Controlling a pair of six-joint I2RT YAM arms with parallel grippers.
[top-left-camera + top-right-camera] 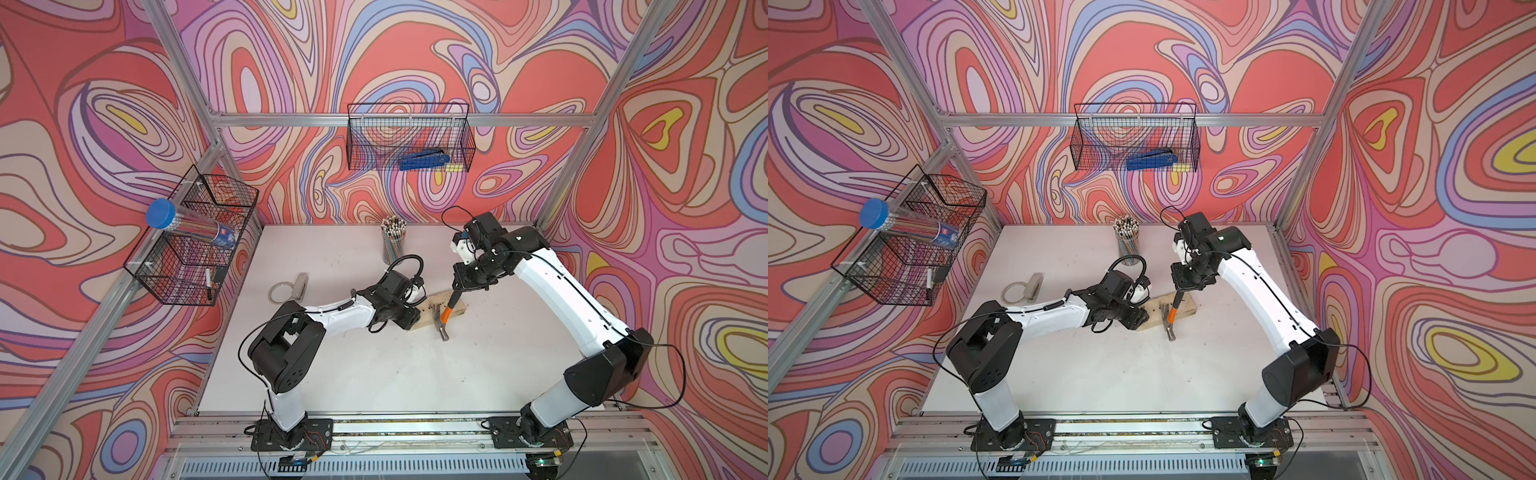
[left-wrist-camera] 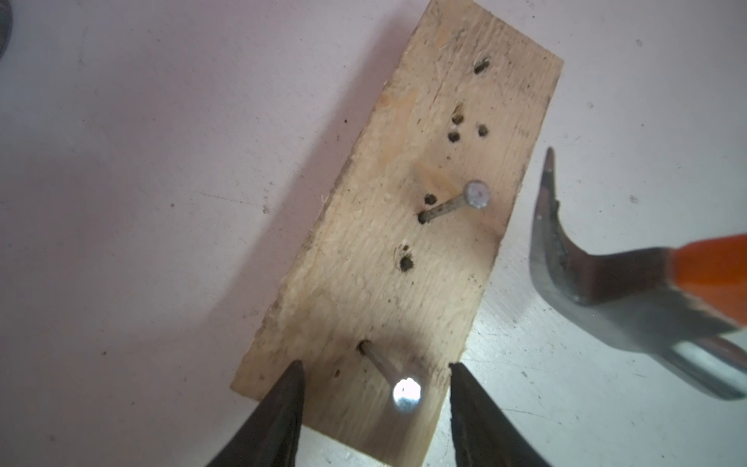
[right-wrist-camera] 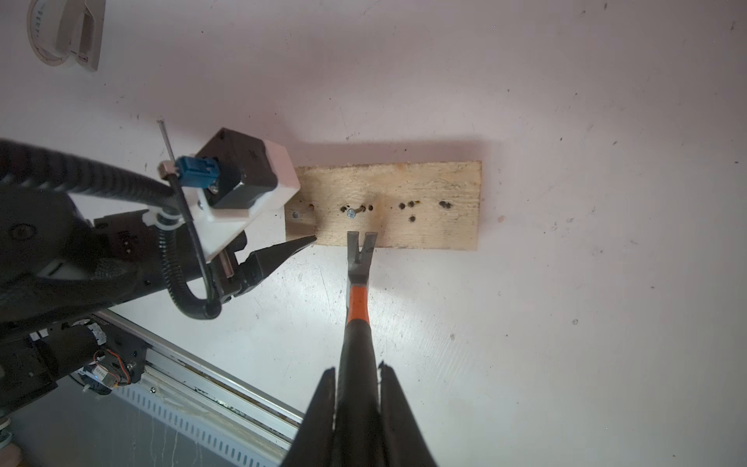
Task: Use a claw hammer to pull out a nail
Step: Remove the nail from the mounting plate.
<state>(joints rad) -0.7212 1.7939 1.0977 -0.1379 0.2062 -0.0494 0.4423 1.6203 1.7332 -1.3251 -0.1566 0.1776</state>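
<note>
Hammer [image 1: 446,316]: silver head, orange neck, black handle, tilted just right of frame centre, head down, forked claw at the board's [image 2: 364,283] edge. Nail [image 2: 452,206] leans from the board, half out, near the claw.

robot lab cell: aluminium frame [image 1: 291,120], patterned walls [image 1: 415,50]

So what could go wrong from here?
The left gripper is open over the board, so the board may lift with the nail. A second nail stands between its fingers; closing could hit it. The claw hammer, in the right gripper, is not yet hooked on the nail and could slip.
</note>
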